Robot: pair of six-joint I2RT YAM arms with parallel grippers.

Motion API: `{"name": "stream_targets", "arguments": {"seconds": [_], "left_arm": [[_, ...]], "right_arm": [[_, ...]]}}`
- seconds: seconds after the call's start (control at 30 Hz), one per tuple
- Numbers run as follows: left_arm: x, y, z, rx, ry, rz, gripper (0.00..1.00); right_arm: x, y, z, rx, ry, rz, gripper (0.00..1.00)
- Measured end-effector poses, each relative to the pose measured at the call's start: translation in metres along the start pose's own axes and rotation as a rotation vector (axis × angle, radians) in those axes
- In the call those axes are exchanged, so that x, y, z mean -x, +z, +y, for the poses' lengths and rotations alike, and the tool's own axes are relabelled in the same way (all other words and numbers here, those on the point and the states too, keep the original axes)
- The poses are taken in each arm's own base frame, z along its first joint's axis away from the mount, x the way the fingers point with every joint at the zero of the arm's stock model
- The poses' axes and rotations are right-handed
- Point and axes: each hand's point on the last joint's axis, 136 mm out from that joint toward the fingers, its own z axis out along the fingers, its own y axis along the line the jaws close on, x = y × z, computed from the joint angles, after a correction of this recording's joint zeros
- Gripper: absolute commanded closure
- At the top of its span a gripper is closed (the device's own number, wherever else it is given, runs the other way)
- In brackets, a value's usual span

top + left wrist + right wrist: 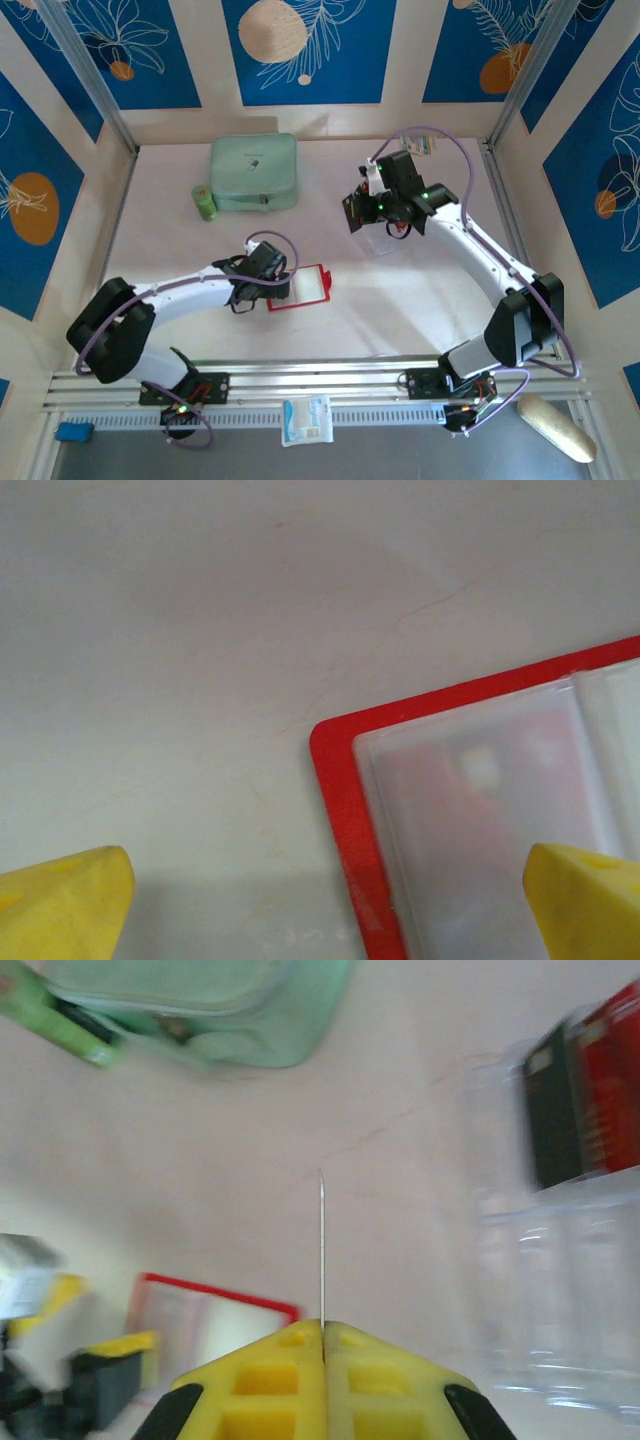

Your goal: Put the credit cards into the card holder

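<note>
Item: card holder (312, 287), red, lying open and flat on the pale table (170, 250) near the middle of the top view, its clear sleeves (480, 810) facing up. Left gripper (325, 905): reached in from 9 o'clock of the holder, yellow fingertips (62, 908) spread wide apart and clamped on nothing; in the left wrist view one tip stood over bare table at 7 o'clock, the other over the sleeves at 5 o'clock, with the holder's red corner between them. Whether either tip touched down could not be told. Right gripper (322, 1328): at 1 o'clock of the holder and well apart from it, fingers pressed together on the held card (321, 1245), which showed edge-on as a thin upright line in the right wrist view and as a dark panel in the top view. Remaining credit cards (580, 1095): black and red, blurred, at 2 o'clock in the right wrist view, by a clear plastic sheet (560, 1290) that lay on the table at 5 o'clock of the right gripper in the top view. Other stock: mint-green zip case (253, 172) at 11 o'clock of the holder near the back wall; small green tube (204, 202) just beside the case at its 8 o'clock.
</note>
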Motion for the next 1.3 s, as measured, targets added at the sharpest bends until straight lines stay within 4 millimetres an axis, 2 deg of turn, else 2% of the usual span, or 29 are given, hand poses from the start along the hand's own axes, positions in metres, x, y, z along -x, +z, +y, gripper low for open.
{"name": "stream_targets", "arguments": {"seconds": [0.27,0.43,0.6,0.77,1.03,1.3], "left_arm": [[-0.004,0.001,0.007,0.036,0.007,0.012,0.00],[-0.009,0.003,0.012,0.054,0.004,0.018,0.00],[-0.012,0.003,0.016,0.068,-0.007,0.025,0.00],[-0.013,0.003,0.017,0.071,-0.014,0.026,0.00],[-0.014,0.003,0.019,0.077,-0.016,0.024,0.00],[-0.014,0.003,0.019,0.077,-0.016,0.024,0.00]], "right_arm": [[-0.074,0.055,0.037,0.247,0.202,0.113,1.00],[-0.094,0.074,0.062,0.338,0.229,0.118,1.00],[-0.113,0.096,0.064,0.363,0.275,0.129,1.00],[-0.121,0.108,0.066,0.372,0.289,0.124,1.00],[-0.117,0.114,0.078,0.402,0.272,0.081,1.00],[-0.135,0.128,0.068,0.368,0.290,0.087,1.00]]}}
